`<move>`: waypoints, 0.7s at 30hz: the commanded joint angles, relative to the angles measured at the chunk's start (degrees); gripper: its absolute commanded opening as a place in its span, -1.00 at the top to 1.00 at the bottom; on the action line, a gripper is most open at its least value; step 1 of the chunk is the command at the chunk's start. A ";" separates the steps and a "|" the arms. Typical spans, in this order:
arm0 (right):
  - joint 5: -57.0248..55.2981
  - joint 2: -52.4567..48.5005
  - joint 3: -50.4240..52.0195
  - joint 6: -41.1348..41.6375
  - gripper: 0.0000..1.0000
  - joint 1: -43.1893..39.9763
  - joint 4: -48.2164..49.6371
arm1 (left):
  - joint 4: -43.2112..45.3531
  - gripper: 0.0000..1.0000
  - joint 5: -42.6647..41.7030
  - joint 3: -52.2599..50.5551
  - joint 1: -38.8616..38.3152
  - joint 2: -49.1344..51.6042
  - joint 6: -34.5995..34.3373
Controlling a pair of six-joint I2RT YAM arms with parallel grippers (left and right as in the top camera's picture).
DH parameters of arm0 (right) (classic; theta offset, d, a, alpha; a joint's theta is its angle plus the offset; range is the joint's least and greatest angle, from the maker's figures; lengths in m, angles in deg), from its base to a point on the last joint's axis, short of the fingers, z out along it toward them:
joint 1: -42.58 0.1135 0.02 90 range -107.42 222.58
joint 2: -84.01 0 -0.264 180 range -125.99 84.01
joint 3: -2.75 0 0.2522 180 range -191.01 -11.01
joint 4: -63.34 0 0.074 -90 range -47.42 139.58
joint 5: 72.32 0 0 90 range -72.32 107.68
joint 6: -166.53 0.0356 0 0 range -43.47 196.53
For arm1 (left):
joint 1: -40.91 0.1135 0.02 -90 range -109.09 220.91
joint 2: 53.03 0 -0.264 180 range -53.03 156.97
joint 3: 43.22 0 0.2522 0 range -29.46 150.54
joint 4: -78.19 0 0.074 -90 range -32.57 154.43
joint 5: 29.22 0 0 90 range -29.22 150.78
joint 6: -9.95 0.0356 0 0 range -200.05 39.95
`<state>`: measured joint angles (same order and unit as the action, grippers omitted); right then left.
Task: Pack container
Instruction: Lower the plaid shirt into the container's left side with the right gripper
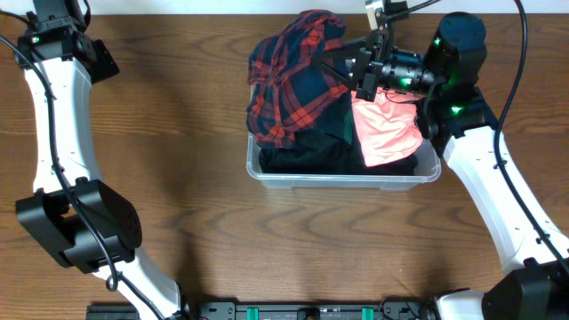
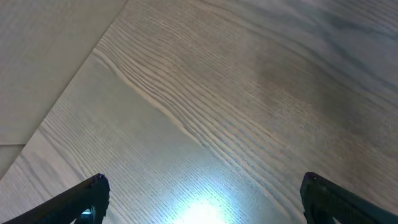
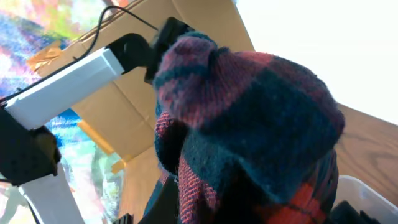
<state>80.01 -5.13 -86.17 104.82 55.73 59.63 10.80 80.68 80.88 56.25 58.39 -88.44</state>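
Basically mid-pack: plaid shirt [image 1: 293,80] is not yet seated in the container [image 1: 342,180].
The container sits by the far edge of the worktop [image 1: 178,133], right of centre, with a dark garment [image 1: 307,156] and a pink cloth [image 1: 387,129] inside. The plaid shirt is bunched high over its far-left corner and spills past the rim. Right tool [image 1: 345,73] is at that bundle, its wrist view full of plaid; can't tell whether it grips or only presses. Left tool [image 2: 205,199] is spread wide and empty over bare worktop near the far-left corner. Next, I'd judge: push the bundle down and inward until nothing overhangs, then lift clear.
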 commanded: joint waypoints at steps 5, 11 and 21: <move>-2.58 0.61 -0.70 -0.39 0.97 0.98 -2.69 | -0.15 -0.96 0.72 0.02 0.13 0.28 -0.09; -3.93 0.61 -0.70 -1.84 0.98 1.09 -6.23 | -0.15 -0.96 0.72 0.02 0.13 0.28 -0.09; -4.74 0.61 -0.68 -2.25 0.98 1.55 -6.29 | -0.15 -0.96 0.72 0.02 0.13 0.28 -0.09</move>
<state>75.68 -5.13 -86.17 103.91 56.53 53.00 10.80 80.68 80.88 56.25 58.39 -88.44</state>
